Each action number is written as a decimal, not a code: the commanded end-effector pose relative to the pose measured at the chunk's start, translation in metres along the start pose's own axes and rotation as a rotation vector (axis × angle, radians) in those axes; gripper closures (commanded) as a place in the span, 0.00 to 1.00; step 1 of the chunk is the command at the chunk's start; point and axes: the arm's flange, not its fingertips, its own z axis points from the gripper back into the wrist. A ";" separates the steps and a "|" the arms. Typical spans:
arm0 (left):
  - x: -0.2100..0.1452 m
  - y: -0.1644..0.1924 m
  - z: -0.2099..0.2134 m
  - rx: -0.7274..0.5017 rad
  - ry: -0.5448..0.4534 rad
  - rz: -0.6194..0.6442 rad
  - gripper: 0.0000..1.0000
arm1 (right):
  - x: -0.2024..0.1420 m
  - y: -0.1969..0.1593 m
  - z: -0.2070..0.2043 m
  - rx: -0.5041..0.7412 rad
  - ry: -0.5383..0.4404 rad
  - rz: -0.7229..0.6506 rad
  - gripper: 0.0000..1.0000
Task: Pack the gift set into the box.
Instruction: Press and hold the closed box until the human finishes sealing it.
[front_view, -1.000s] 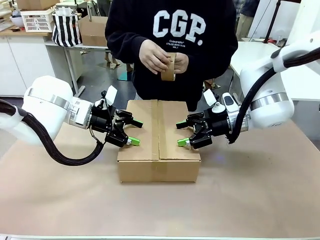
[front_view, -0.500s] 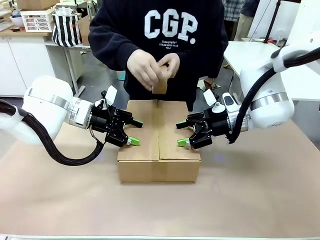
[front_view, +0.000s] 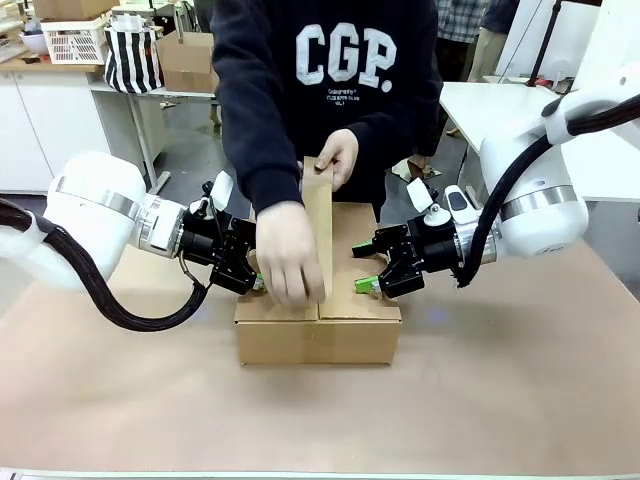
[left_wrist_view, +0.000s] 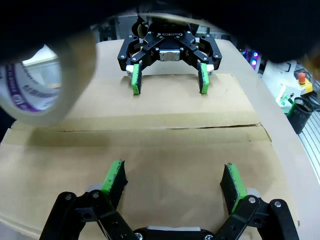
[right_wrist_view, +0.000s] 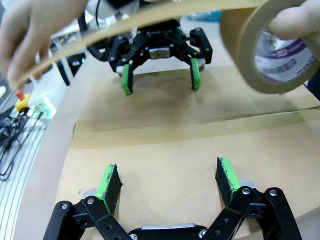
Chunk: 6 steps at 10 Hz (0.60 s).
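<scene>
The box (front_view: 350, 340) stands in the middle of the table with its top flaps down, so the gift set is hidden. My left gripper (front_view: 250, 265) is open with its green pads on the left flap, partly behind the person's hand (front_view: 285, 260). My right gripper (front_view: 363, 268) is open on the right flap. The person stretches a brown tape strip (front_view: 318, 230) along the centre seam. In the left wrist view my own gripper (left_wrist_view: 174, 180) rests open on the cardboard beside the tape roll (left_wrist_view: 35, 80). In the right wrist view my gripper (right_wrist_view: 169, 179) is open below the tape roll (right_wrist_view: 270, 55).
Brown paper covers the table (front_view: 500, 400), with free room in front of and beside the box. Behind the person stand a white lattice crate (front_view: 75, 40), a striped bag (front_view: 132, 58), a smaller carton (front_view: 185, 60) and a white table (front_view: 490, 105).
The person's hands came down from above the box's far edge, one drawing the tape strip along the seam toward the near edge. Both grippers stayed where they were.
</scene>
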 end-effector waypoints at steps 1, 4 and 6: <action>-0.003 -0.002 0.000 -0.003 -0.004 -0.011 0.00 | -0.003 0.002 0.000 0.005 -0.003 0.019 0.00; -0.003 -0.002 0.000 -0.003 -0.004 -0.011 0.00 | -0.003 0.002 0.000 0.005 -0.003 0.019 0.00; -0.003 -0.002 0.000 -0.003 -0.004 -0.011 0.00 | -0.003 0.002 0.000 0.005 -0.003 0.019 0.00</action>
